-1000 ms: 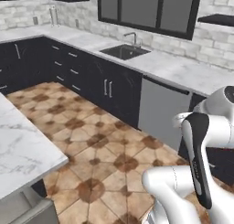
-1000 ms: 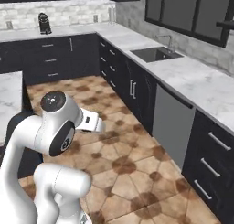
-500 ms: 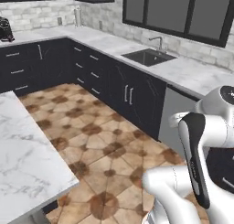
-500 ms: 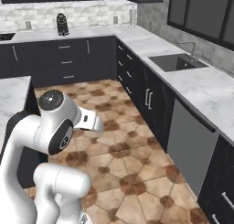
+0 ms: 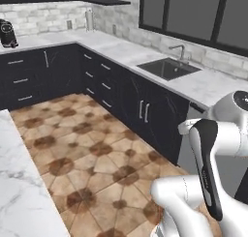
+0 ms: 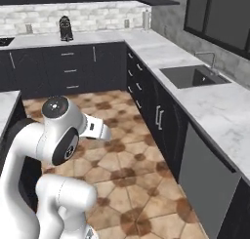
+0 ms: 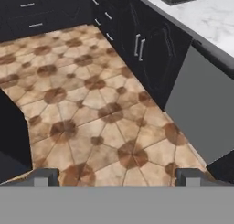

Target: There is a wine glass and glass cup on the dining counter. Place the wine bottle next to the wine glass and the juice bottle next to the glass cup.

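Open passage: the brown tiled floor [image 5: 87, 149] runs as a broad unobstructed aisle between the marble worktop [image 5: 19, 192] of the island on the left and the dark cabinet run [image 5: 145, 110] on the right. Obstacles bounding the aisle: the cabinet fronts with protruding handles, the grey dishwasher panel [image 7: 205, 113] just beside them, and the far cabinet row [image 6: 68, 67] closing the end. Above, the wall worktop [image 6: 215, 106] offers flat room, interrupted by the sink [image 6: 193, 77] with its faucet and, far off, a dark coffee machine [image 6: 65, 28].
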